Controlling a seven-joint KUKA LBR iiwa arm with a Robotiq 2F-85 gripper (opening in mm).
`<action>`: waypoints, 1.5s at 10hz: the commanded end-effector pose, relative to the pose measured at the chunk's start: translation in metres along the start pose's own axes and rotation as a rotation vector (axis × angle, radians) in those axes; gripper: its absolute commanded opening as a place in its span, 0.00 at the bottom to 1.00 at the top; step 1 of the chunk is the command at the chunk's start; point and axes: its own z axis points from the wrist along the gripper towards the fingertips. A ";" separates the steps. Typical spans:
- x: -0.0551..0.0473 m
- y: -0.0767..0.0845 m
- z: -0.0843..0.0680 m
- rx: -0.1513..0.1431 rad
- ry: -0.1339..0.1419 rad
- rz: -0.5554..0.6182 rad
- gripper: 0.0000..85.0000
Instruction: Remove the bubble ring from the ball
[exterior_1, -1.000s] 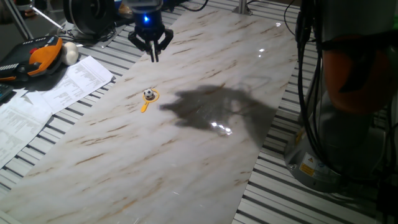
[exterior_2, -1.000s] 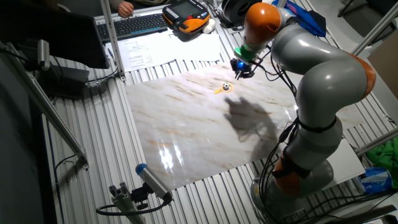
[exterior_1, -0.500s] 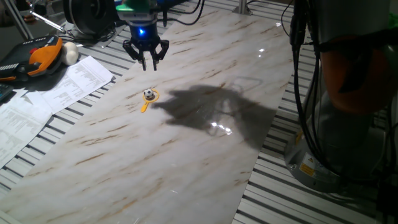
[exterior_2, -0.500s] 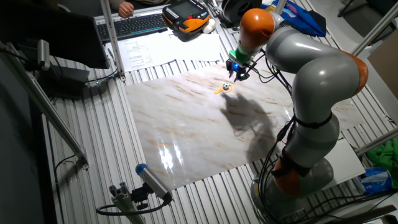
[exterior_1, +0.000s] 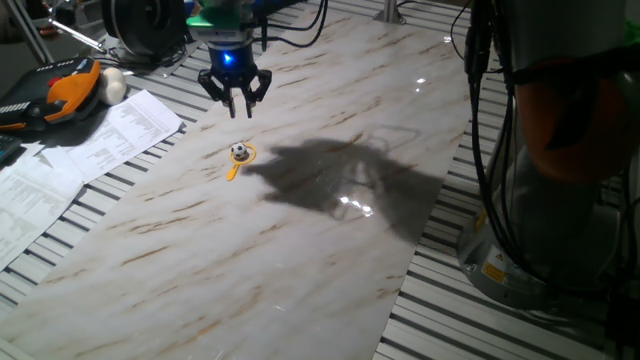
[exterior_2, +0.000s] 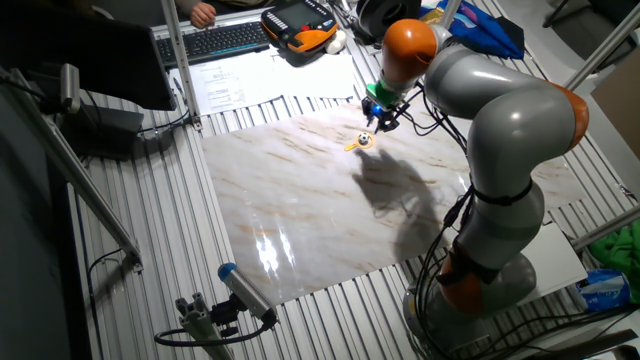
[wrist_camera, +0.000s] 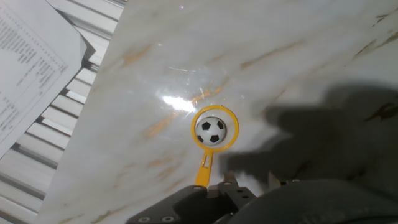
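Moved: gripper (exterior_1: 237, 103) has come down toward the ring (wrist_camera: 213, 138), now hanging above and behind it.
Progress: nothing done; ring is lying flat around the ball (wrist_camera: 212, 130) on the slab (exterior_1: 330, 250), handle toward me.
Left: I'm descending, then pinching the handle, lifting clear.
Tool: fingers slightly apart, holding nothing, touching nothing.

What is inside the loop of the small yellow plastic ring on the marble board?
Inside the thin yellow plastic bubble ring sits a tiny white ball with black patches, resting on the marble board. The spot of board directly under the ball is covered and cannot be seen.
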 end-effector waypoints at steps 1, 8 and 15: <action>0.000 0.000 0.000 0.015 -0.002 -0.008 0.20; 0.000 0.000 0.000 0.045 0.083 -0.040 0.20; 0.038 0.007 0.024 0.002 0.020 0.128 0.40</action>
